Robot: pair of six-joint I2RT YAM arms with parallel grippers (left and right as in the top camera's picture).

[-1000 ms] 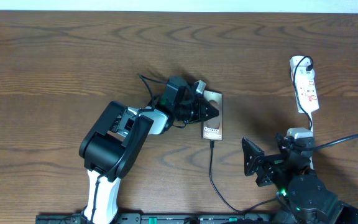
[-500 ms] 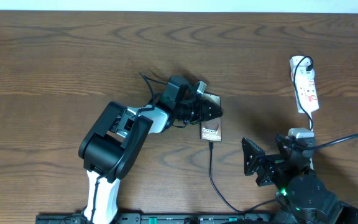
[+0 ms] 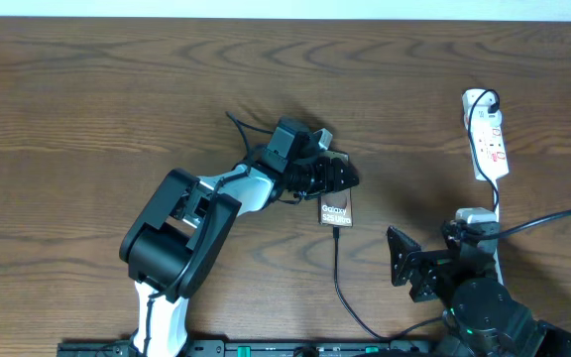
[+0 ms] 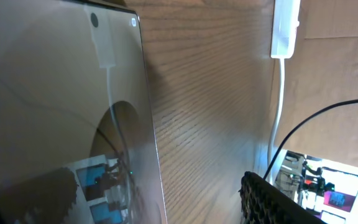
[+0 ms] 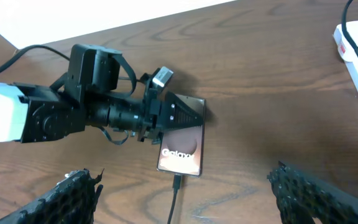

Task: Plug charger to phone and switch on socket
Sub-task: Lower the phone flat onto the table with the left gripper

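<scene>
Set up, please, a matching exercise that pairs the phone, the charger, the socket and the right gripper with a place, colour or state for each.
Things:
1. phone
2. charger
3. socket
4. right gripper

Descriptions:
A. white, far right in the overhead view
B. open, holding nothing
C. black, running up to the phone's near edge
D. screen up, its far end under the left gripper

Pairs: 1-D, 2-C, 3-A, 4-B
</scene>
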